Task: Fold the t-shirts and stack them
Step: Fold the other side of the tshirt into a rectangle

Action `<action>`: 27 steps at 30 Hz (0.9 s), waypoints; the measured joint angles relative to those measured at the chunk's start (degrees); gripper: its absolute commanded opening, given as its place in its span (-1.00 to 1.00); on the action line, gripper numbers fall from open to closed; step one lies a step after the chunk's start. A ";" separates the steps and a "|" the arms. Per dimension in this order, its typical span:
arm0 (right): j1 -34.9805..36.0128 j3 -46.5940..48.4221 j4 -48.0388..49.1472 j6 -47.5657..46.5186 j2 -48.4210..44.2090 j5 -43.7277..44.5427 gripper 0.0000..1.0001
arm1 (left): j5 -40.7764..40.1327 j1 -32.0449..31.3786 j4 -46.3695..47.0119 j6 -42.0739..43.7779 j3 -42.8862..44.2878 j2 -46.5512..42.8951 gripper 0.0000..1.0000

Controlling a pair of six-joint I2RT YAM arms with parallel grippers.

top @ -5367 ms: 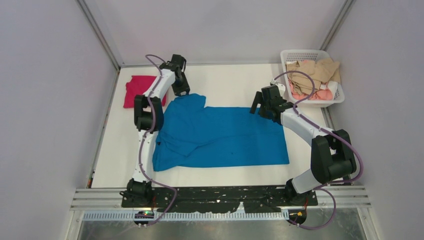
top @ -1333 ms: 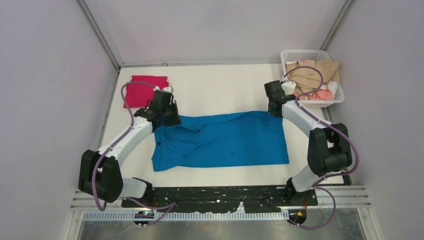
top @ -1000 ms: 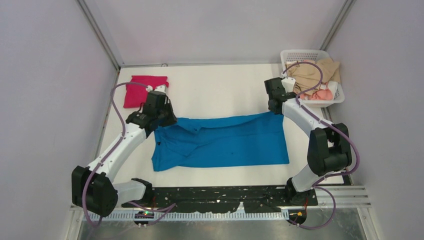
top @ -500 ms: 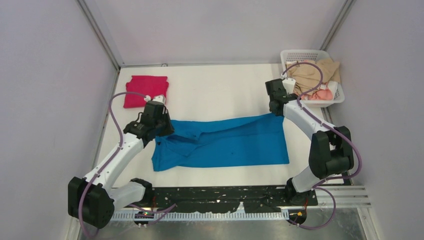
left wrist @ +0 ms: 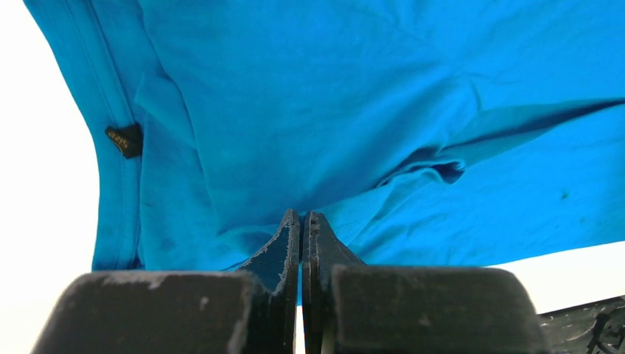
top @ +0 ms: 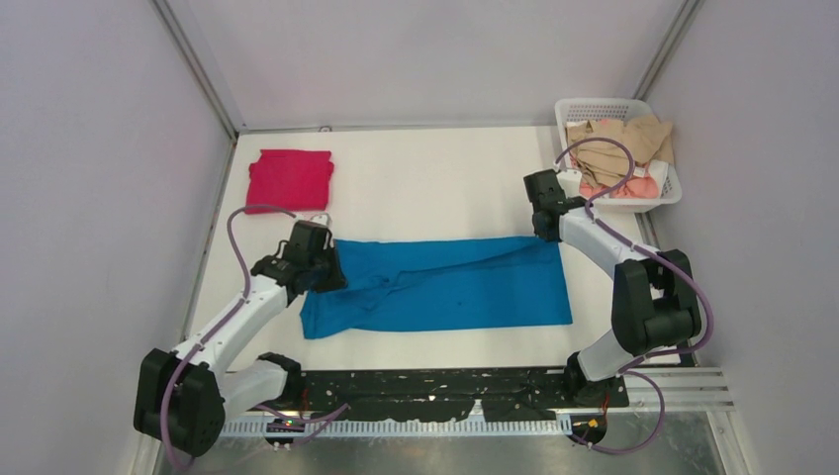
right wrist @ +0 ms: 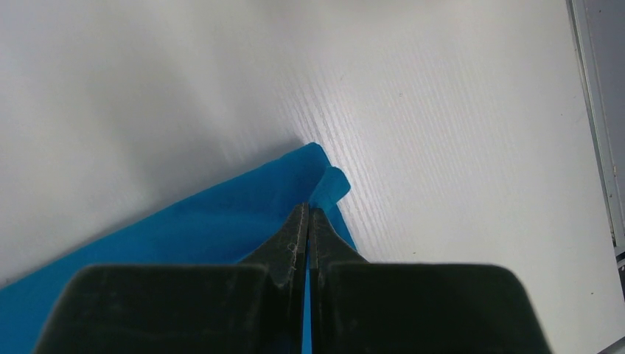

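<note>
The blue t-shirt (top: pixel 445 285) lies across the middle of the table, its far edge doubled over toward the near side. Near the middle of the shirt's left end, my left gripper (top: pixel 319 265) is shut on the blue cloth (left wrist: pixel 309 110); its tips (left wrist: pixel 301 215) pinch a fold. My right gripper (top: pixel 547 232) is shut on the far-right corner, where a small blue tab (right wrist: pixel 324 184) sticks out past its tips (right wrist: pixel 307 210). The magenta-red t-shirt (top: pixel 290 179) lies folded at the far left, apart from both arms.
A white basket (top: pixel 661 194) with beige and pink clothes stands at the far right corner. Grey walls close in the table on three sides. A black rail (top: pixel 435 391) runs along the near edge by the arm bases.
The left gripper has drawn the blue shirt's far edge toward the near side, making the visible cloth a narrower band. The left arm moved nearer and higher; the magenta-red shirt is now fully uncovered.
</note>
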 measured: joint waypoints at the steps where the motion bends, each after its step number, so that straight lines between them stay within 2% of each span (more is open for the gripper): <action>1: 0.00 -0.15 0.04 0.00 0.00 0.04 -0.84 | 0.09 0.00 0.00 -0.13 -0.72 -0.22 -1.00; 3: 0.00 -0.46 0.04 0.02 0.00 0.33 -0.76 | 0.15 0.00 -0.11 -0.37 -2.10 -0.46 -1.00; 4: 0.00 -0.55 0.02 0.04 0.00 0.44 -0.64 | 0.09 0.00 -0.22 -0.68 -2.54 -0.46 -0.74; 5: 0.00 -0.63 -0.13 0.07 0.02 0.74 -0.57 | -0.26 0.00 -0.61 -1.01 -2.95 -0.44 -0.38; 6: 0.00 -0.66 -0.24 0.24 0.09 1.11 -0.47 | -0.48 0.00 -0.79 -1.14 -3.08 -0.44 -0.20; 7: 0.00 -0.66 -0.39 0.33 0.13 1.62 -0.43 | -0.83 -0.02 -1.05 -1.42 -3.15 -0.44 -0.13; 10: 0.00 -0.70 -1.62 1.42 0.24 3.50 0.18 | -0.59 -0.02 -2.58 -1.64 -3.63 -0.79 0.24; 11: 0.00 -0.76 -2.23 1.90 0.24 4.20 0.25 | 0.09 -0.04 -2.91 -1.68 -3.93 -1.31 0.37; 13: 0.00 -0.94 -3.93 2.78 0.20 5.42 0.50 | 1.92 -0.33 -3.87 -1.66 -4.48 -3.76 0.93; 16: 0.00 -1.70 -6.34 4.09 -1.49 6.60 0.74 | 3.82 -0.85 -4.26 -2.21 -4.59 -9.94 0.99; 17: 0.00 -1.81 -6.69 4.37 -2.14 6.60 0.98 | 4.17 -0.90 -4.00 -2.62 -4.59 -12.09 0.99; 21: -0.02 -2.95 -5.25 3.80 -7.67 3.04 0.91 | 5.97 -0.90 -1.79 -2.97 -3.69 -13.57 0.99; 25: -0.02 -4.17 0.79 2.34 -10.03 -5.90 0.90 | 8.13 -0.90 2.23 -3.30 -0.74 -5.79 0.99; 27: 0.00 -4.79 3.78 1.81 -9.25 -10.86 0.90 | 9.86 -0.92 4.26 -3.45 1.05 1.03 0.99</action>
